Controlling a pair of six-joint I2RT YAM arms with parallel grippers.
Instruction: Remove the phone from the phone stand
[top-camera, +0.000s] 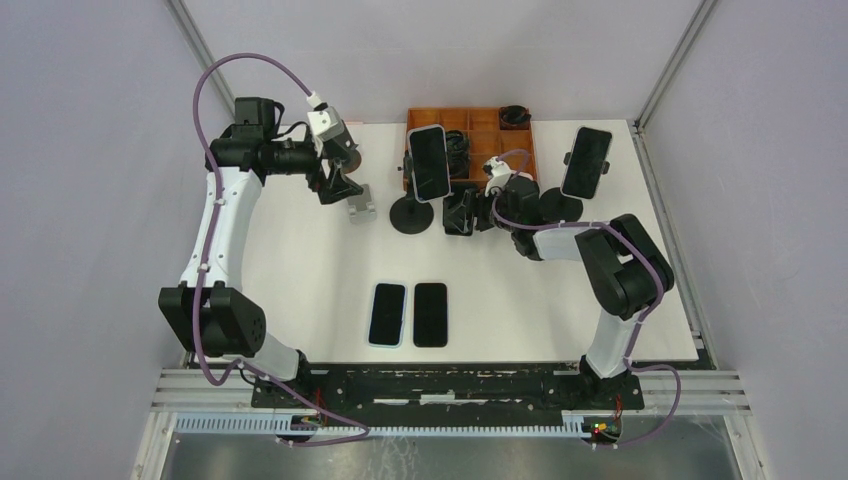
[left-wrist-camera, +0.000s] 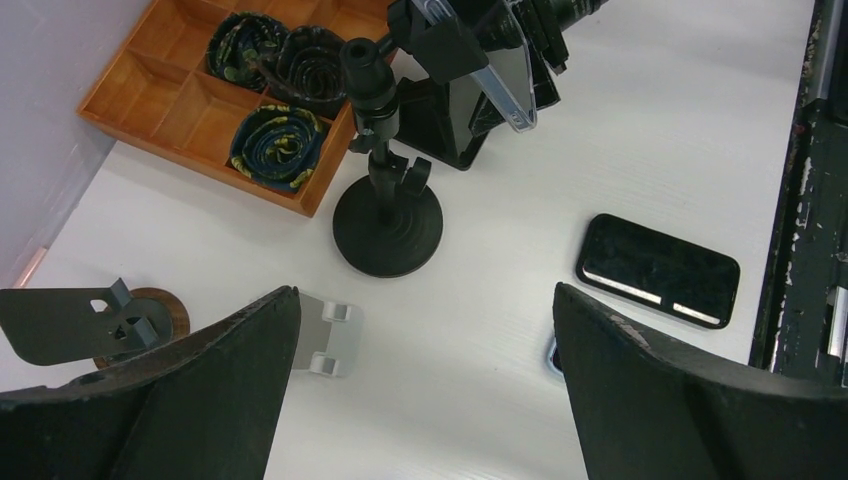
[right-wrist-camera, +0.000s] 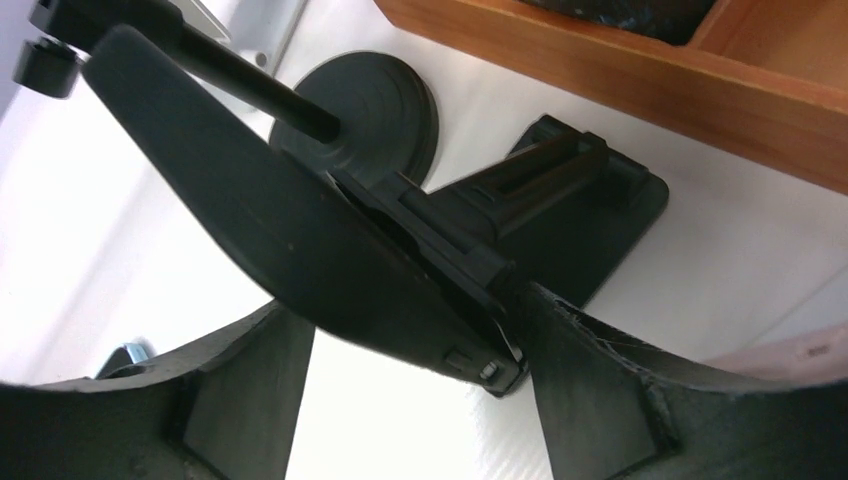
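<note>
While right tool (right-wrist-camera: 415, 330) straddles black folding stand beside round-base phone stand (top-camera: 410, 215), 12 o'clock on worktop (top-camera: 300, 270), can't tell if clamped yet; left tool (left-wrist-camera: 425, 300) wide open, empty, at 10 o'clock. Risk: off-centre pull tips stand twd wooden tray (left-wrist-camera: 195, 165) at 1 o'clock.

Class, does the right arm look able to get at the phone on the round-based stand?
Probably yes: the right hand already sits close to the phone, one finger on each side of the folding stand next to it.
</note>
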